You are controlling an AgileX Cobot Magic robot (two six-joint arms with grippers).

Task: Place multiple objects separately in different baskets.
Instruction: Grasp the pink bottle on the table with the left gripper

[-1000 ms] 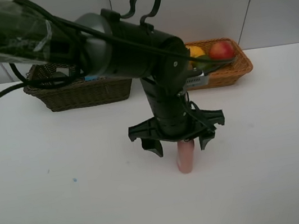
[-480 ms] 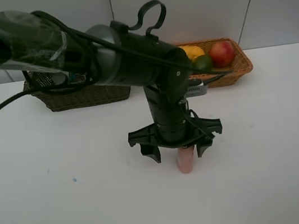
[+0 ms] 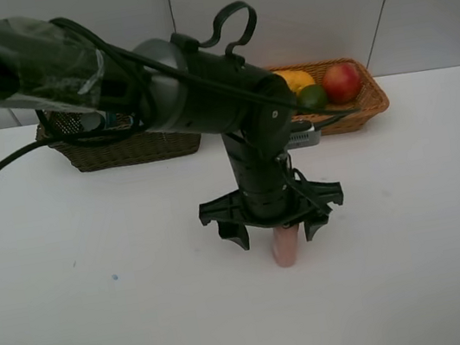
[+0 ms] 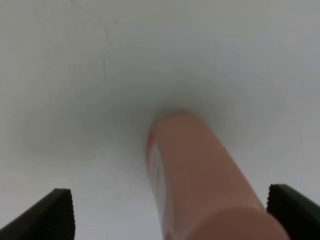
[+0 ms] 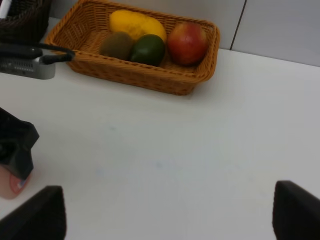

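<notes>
Pink spray bottle (image 3: 285, 246) top behind left hand (image 3: 275, 231)

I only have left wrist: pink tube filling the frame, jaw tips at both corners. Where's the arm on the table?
Observer: Mid-table. The left gripper hangs straight over the upright pink spray bottle, jaws spread to either side, not touching it.
Operator: Baskets?
Observer: Both at the table's far edge: the dark olive-green basket far left, the orange-tan basket far right.
Operator: Anything in the tan one?
Observer: Four fruits: yellow mango, brown kiwi, green avocado, red pomegranate.
Operator: Right arm?
Observer: Its wrist view shows open jaw tips over the table, the tan basket ahead, nothing held.
</notes>
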